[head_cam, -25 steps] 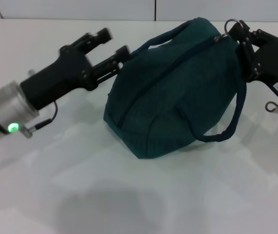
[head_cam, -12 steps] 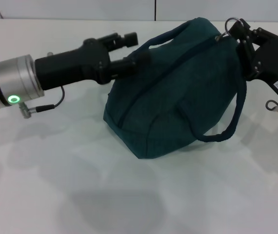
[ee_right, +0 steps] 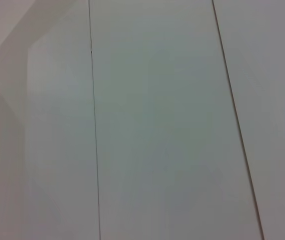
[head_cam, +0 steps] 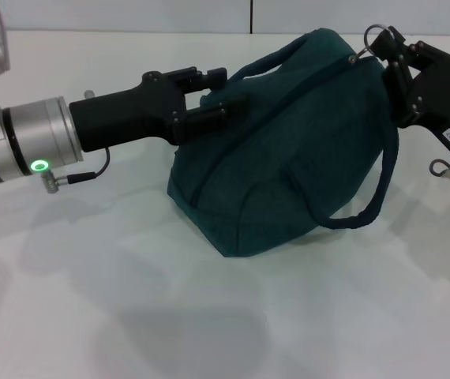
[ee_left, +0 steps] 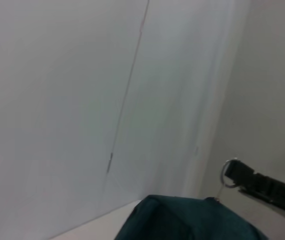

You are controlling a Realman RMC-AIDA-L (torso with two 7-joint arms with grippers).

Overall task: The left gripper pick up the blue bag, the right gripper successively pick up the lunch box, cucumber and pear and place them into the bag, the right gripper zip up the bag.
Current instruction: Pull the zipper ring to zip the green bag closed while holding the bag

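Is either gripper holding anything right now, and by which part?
The right gripper pinches the zipper pull at the top end of the blue bag. The left gripper presses against the bag's other end; a grasp cannot be told.

Contents of the dark teal-blue fabric tote bag hidden behind its closed cloth. Fingertips of the black two-finger left gripper lost against that bag's left end, so grip unreadable. Black right gripper at the bag's upper right corner by the metal zipper ring, fingers masked by its own body; arm cut off at the edge. Only a sliver of bag in the left wrist view.
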